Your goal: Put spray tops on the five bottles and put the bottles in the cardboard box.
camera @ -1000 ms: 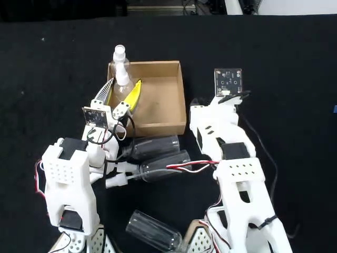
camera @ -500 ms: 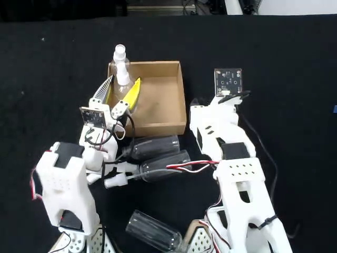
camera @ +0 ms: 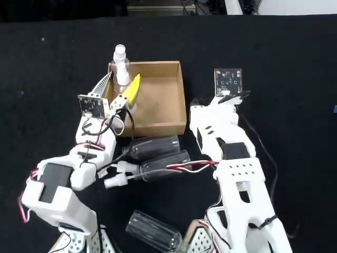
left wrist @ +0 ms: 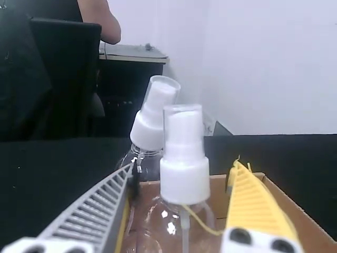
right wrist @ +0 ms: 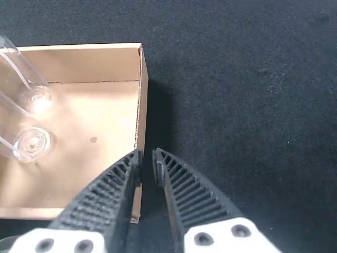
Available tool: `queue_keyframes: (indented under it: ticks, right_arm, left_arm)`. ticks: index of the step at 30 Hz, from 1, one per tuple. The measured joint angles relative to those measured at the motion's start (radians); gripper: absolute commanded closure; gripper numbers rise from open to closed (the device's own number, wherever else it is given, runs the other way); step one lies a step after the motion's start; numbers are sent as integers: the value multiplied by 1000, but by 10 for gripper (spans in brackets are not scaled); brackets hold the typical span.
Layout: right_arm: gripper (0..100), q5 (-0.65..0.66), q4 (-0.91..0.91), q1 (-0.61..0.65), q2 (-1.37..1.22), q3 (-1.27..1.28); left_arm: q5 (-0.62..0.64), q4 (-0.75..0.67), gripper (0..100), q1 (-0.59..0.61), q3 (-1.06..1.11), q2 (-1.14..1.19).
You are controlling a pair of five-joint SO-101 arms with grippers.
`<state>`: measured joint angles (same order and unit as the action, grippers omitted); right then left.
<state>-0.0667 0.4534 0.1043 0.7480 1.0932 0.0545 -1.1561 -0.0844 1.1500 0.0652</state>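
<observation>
Spray-topped bottle [left wrist: 176,219] stands upright in the far-left corner of the cardboard box [camera: 182,97], just beside a second capped bottle [left wrist: 150,132] in the same corner. Left gripper [camera: 125,79] straddles it with the claw part open. The grey finger is close to the bottle and the yellow one looks slightly off it, so probably no firm grip.

Right gripper [right wrist: 148,155] is almost closed and holds nothing, above the box's near-right wall.

Three more bottles lie on the table near the box's near side: two side by side [camera: 152,146] [camera: 158,166] and one [camera: 155,232] nearer the table's near edge.

Risks:
- A finger may clip either top on the way out and tip a bottle.
- The crowded corner may wedge the bottles against the wall.
- The lying bottles could roll if bumped.
</observation>
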Motion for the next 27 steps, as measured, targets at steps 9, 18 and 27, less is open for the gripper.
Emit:
queue_keyframes:
  ticks: [9, 18, 27]
  right_arm:
    - [984, 0, 0, 0, 0, 0]
    - [984, 0, 0, 0, 0, 0]
    - [984, 0, 0, 0, 0, 0]
  left_arm:
    - [0, 81, 737, 0, 28, -141]
    - [0, 473, 737, 0, 28, -485]
    - [0, 1073, 740, 31, -72, -779]
